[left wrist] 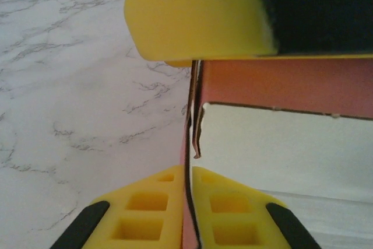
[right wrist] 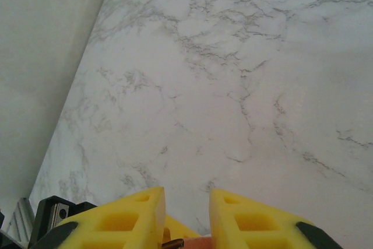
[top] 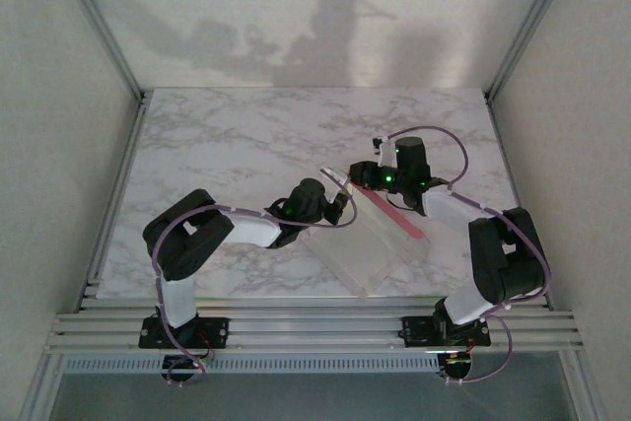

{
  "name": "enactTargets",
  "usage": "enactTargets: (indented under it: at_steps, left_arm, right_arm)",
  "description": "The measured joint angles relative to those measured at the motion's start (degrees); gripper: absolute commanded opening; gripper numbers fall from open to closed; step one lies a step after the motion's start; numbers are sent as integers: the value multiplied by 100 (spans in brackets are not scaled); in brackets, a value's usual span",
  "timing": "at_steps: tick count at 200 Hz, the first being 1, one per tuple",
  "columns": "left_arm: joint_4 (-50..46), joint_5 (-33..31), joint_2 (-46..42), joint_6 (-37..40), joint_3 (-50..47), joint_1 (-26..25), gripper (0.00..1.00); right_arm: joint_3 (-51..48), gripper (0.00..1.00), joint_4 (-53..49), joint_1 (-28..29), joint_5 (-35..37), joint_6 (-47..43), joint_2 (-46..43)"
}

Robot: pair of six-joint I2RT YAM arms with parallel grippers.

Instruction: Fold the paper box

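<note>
Up close, the left gripper (left wrist: 187, 172) was clamped on the paper box (left wrist: 280, 144) edge, the box lying near the marble table (right wrist: 233, 86) front, between the arms. The right gripper (right wrist: 186, 196) hung over it, fingers apart, one blurred finger blocking the box's far side.

Glossy black joints and white link covers on the left arm (top: 197, 244) and the right arm (top: 503, 253). Purple cables (top: 455, 142) loop off both, and green lights (top: 388, 178) glow at the wrists. Up close, the left gripper (left wrist: 187, 170) and right gripper (right wrist: 186, 190) have yellow fingers, square pockets and black trim.
</note>
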Motion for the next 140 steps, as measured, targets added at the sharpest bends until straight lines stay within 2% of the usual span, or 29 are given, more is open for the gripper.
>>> enactTargets:
  at_steps: [61,68,84,114,140]
  left_arm:
    - [-356,66,0,-52,39,-4,18]
    - [-417,85,0,-72,37,-2,26]
    - [-540,133,-2,-160,24,-2,40]
    - [-800,354,-275,-221,-109,68,52]
    - [-975,638,-741,-302,-164,181,58]
  right_arm:
    - [-46,24,94,2,-2,-28,-7]
    - [-48,24,92,2,-2,-26,-11]
    - [-48,23,92,2,-2,-24,-11]
    - [-48,23,87,2,-4,-24,-22]
    - [-48,23,87,2,-24,-22,-20]
